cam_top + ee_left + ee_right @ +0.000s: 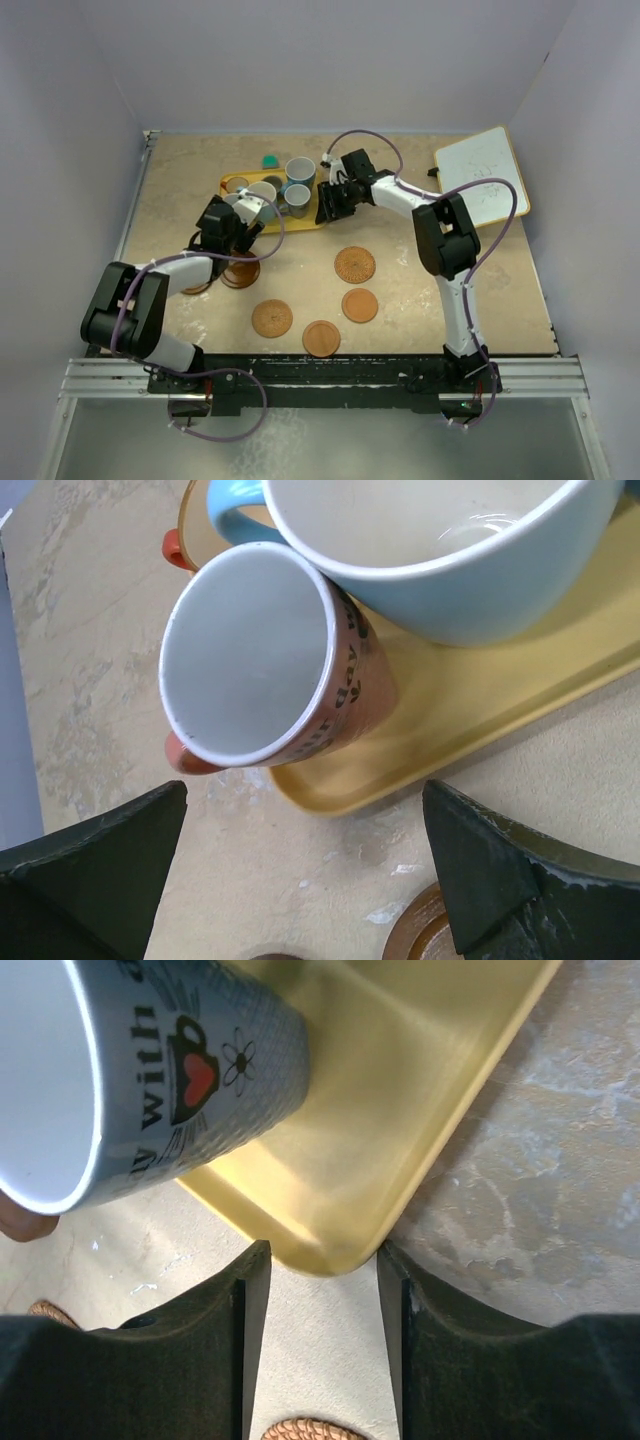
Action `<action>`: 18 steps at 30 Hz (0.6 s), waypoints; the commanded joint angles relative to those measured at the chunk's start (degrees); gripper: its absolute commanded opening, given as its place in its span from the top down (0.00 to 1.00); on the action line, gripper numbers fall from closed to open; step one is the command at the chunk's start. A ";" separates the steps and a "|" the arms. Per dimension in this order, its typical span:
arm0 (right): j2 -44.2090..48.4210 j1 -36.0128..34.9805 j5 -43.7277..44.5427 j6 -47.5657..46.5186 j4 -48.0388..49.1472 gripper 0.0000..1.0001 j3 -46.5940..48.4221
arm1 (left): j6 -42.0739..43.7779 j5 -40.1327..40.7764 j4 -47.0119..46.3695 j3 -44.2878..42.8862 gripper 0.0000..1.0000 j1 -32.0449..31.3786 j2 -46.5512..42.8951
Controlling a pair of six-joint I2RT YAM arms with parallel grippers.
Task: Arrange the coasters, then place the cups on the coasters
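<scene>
Orange-brown cup (250, 655) sits just ahead of the wide-open left hand (305, 815), at the yellow tray's (500, 705) edge.

A small orange-brown mug (250, 650), white inside with dark lettering, stands at a corner of the flat yellow plastic tray (420, 730), just beside 1 larger light blue cup (470, 590). The left gripper (305, 792) hovers over the beige mottled worktop (90, 660) with its dark jaws wide apart. The edge of a round brown coaster (415, 935) shows by 1 jaw.
</scene>
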State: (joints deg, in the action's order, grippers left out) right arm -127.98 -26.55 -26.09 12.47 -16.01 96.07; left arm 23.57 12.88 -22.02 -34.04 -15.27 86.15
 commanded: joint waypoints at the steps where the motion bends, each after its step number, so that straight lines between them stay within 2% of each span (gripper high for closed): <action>1: 5.65 -0.20 -1.44 -3.29 0.45 0.48 -1.82 | 0.74 -0.99 2.24 -0.57 0.02 0.64 -5.71; 5: 11.85 0.58 1.18 -8.48 -1.78 0.39 -5.48 | 1.79 -6.58 7.48 0.22 0.03 0.70 -12.38; 12: 22.23 0.79 9.01 -21.39 -9.14 0.30 -11.65 | 4.98 -16.76 20.83 -0.06 0.03 0.69 -24.24; 18: 28.55 0.22 13.47 -29.51 -11.65 0.27 -19.74 | 5.63 -16.89 29.69 -1.29 0.03 0.68 -29.97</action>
State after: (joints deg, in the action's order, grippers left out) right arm -101.91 -25.93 -16.84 -9.10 -23.22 80.53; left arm 28.21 -1.52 0.12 -33.87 -14.96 58.85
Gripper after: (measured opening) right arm 0.726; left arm 0.976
